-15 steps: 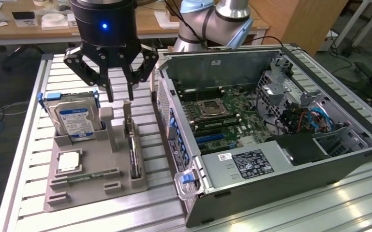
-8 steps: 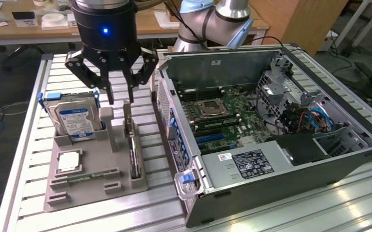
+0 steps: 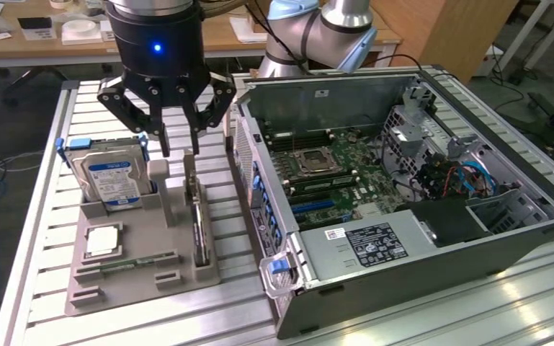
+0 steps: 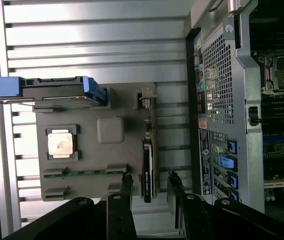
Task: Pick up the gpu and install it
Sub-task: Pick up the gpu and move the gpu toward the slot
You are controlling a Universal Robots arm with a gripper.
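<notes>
The gpu stands on its edge in a slot of the grey holder tray, beside the open computer case. In the wrist view the gpu is a thin dark card with its metal bracket at the end away from the fingers. My gripper hangs above the card, open, with nothing between its fingers. In the wrist view the gripper straddles the line of the card, one finger on each side and apart from it.
The tray also holds a hard drive upright in a blue frame, a processor and a memory stick. The case lies on its side with the motherboard exposed, close to the tray on the exterior view's right.
</notes>
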